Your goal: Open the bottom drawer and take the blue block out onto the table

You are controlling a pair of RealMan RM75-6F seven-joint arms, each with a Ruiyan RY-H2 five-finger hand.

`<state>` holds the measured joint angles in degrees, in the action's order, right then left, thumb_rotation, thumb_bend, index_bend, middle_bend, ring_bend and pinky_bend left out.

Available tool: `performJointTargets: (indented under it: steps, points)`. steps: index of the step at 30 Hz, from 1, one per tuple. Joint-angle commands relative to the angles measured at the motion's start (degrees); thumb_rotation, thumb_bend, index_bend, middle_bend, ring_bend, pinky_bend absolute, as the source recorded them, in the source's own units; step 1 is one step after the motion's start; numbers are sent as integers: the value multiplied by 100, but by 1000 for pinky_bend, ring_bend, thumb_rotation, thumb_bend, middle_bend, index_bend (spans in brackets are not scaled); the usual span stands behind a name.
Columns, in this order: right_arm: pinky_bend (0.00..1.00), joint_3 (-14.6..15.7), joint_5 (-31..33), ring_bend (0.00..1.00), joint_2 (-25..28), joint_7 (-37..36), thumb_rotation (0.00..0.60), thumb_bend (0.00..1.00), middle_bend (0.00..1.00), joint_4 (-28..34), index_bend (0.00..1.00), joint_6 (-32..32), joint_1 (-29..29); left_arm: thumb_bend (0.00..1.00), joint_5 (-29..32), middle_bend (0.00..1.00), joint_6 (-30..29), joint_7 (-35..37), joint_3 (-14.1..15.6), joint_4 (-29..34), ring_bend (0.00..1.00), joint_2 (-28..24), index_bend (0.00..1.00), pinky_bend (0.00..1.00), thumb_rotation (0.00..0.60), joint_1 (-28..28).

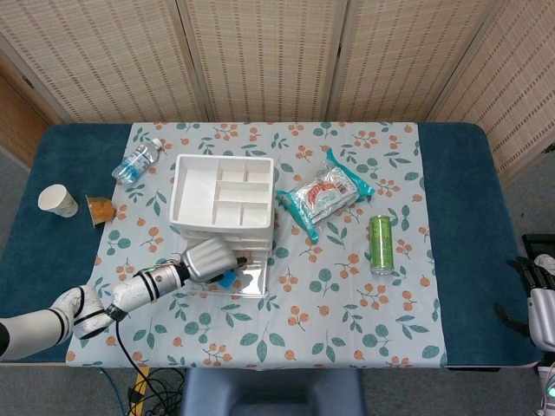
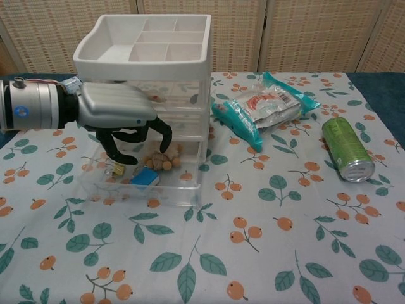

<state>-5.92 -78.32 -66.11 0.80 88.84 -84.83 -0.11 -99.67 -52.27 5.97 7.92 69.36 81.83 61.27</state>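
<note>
The white drawer unit (image 1: 196, 201) stands left of centre, and its clear bottom drawer (image 2: 183, 195) is pulled out toward me. The blue block (image 2: 145, 178) lies inside that drawer near its front, also visible as the blue block (image 1: 228, 279) in the head view. My left hand (image 2: 120, 114) hovers just above the drawer's back left part, fingers curved down and apart, holding nothing and clear of the block. My right hand (image 1: 539, 303) shows only at the far right edge of the head view, off the table, with nothing in it.
Small brown pieces (image 2: 161, 159) lie in the drawer behind the block. A snack bag (image 2: 266, 104) and a green can (image 2: 345, 149) lie to the right of the unit. A water bottle (image 1: 136, 161), paper cup (image 1: 57, 200) and an orange item (image 1: 101, 209) sit at the far left.
</note>
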Motion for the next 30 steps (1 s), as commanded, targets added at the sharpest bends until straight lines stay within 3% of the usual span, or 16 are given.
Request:
performJointTargets:
  steps: [1, 12, 30]
  points:
    - [215, 0, 0, 222, 1, -2, 600, 268, 157, 0, 188, -1, -1, 280, -372, 927, -291, 137, 169, -347, 1000, 169, 388, 1000, 600, -26]
    - [215, 8, 7, 224, 2, -14, 600, 267, 157, 4, 188, -7, -14, 280, -924, 936, -479, -363, 351, -1087, 1000, 463, 367, 1000, 600, -6]
    - [215, -11, 46, 228, 1, 90, 600, 267, 158, 52, 198, 36, 21, 223, -1037, 937, -393, -345, 481, -1336, 1000, 553, 348, 1000, 600, 24]
